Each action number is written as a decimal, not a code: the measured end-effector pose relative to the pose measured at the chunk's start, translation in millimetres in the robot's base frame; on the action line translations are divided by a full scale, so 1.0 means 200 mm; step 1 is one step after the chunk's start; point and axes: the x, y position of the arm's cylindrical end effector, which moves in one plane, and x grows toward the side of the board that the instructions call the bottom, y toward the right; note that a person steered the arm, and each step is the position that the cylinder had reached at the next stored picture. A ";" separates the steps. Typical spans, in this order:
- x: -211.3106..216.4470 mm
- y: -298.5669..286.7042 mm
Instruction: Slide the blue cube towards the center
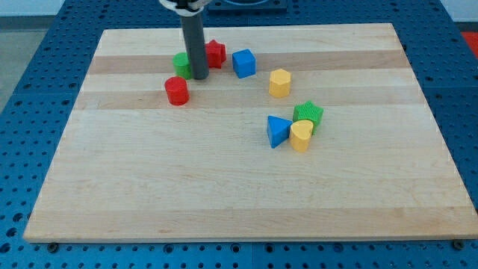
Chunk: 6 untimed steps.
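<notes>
Camera view | my tip [199, 77] between green block [181, 63] and red block [216, 53] | blue cube [243, 63] right | end effector visible

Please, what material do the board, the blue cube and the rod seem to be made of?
Board: looks like pale wood, matte, with visible grain and glued strips. Blue cube: probably plastic, uniform saturated colour, slight sheen; painted wood cannot be excluded. Rod: dark grey, smooth, perhaps metal or plastic; my tip rests left of the cube, beside the green block.
</notes>
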 end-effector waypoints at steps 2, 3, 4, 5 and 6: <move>-0.09 -0.21; -0.18 -0.26; -0.26 -0.29; -0.32 -0.30; -0.29 -0.36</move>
